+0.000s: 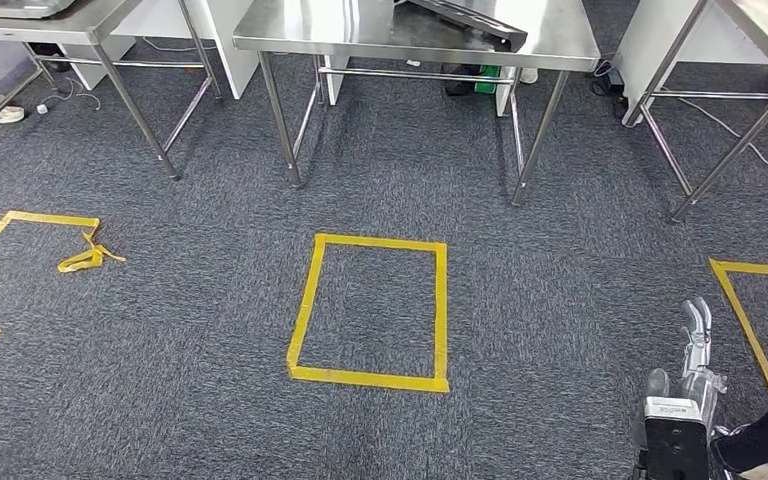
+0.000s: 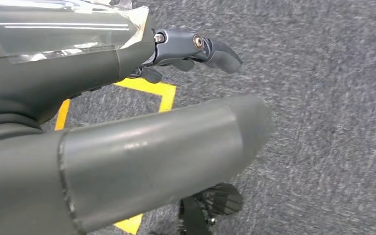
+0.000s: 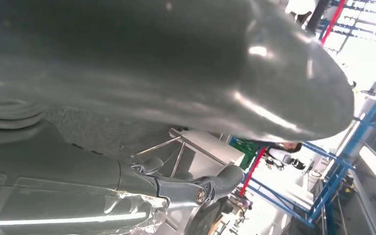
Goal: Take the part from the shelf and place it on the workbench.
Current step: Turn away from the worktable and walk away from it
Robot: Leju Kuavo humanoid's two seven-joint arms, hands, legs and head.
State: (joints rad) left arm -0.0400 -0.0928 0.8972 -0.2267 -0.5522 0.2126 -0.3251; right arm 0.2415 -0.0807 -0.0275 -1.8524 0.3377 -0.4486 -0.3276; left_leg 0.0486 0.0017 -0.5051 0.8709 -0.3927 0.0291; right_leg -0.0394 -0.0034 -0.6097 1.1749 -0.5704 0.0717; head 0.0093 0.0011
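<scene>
dark grey carpet floor (image 1: 560, 300) seen from the head view, with three stainless steel workbenches along the far edge: one at the left (image 1: 80, 25), one in the middle (image 1: 360, 30), one at the right (image 1: 760, 30). on the middle bench, a dark long flat item (image 1: 470, 20), long axis slanting from far left to near right; cannot tell whether this is the part, and cannot tell where the part is.

yellow tape square (image 1: 305, 305) on the carpet in front of the middle bench, with partial yellow outlines at the left (image 1: 50, 217) and right (image 1: 745, 315). blue and red metal shelf frames (image 3: 345, 166) in a bright room, seen past the right hand in its wrist view.

silver and grey right hand (image 1: 695, 365) low at the right, fingers pointing forward, spread from the thumb, nothing held. grey left hand (image 2: 127, 122) above carpet and a yellow tape corner, dark fingers (image 2: 196, 46) apart from the thick thumb, nothing held.

loose curl of yellow tape (image 1: 88, 258) beside the left outline.
</scene>
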